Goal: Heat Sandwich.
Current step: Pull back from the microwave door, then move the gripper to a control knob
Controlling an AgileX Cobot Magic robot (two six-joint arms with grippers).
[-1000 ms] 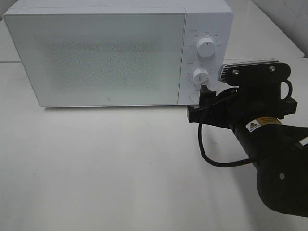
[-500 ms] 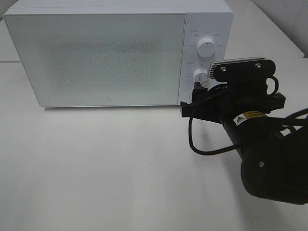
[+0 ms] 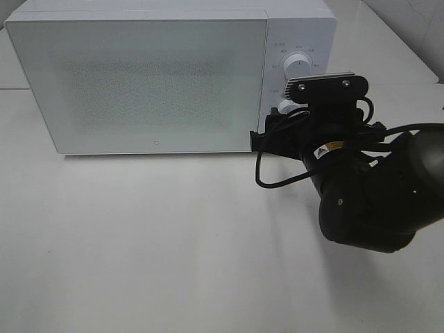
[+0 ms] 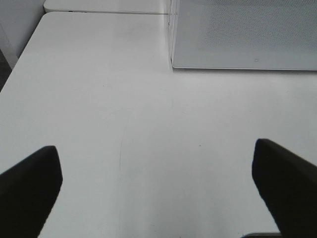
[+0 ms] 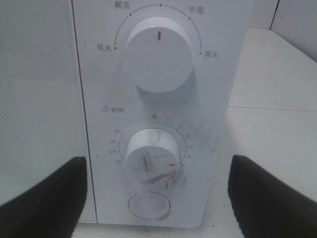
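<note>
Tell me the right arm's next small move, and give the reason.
Probably ease the right gripper straight forward until its open fingers straddle the timer knob, then close on it. The microwave door looks shut, the knob sits centred between the fingers in the right wrist view, and they have not yet reached it.

A microwave [image 3: 139, 76] stands on the table [image 3: 139, 243], toward the back.
The right gripper [image 5: 156, 198] sits before its panel [image 5: 213, 99]; upper knob [image 5: 158, 54] over lower knob [image 5: 152, 161], button [image 5: 148, 206] lowest.
</note>
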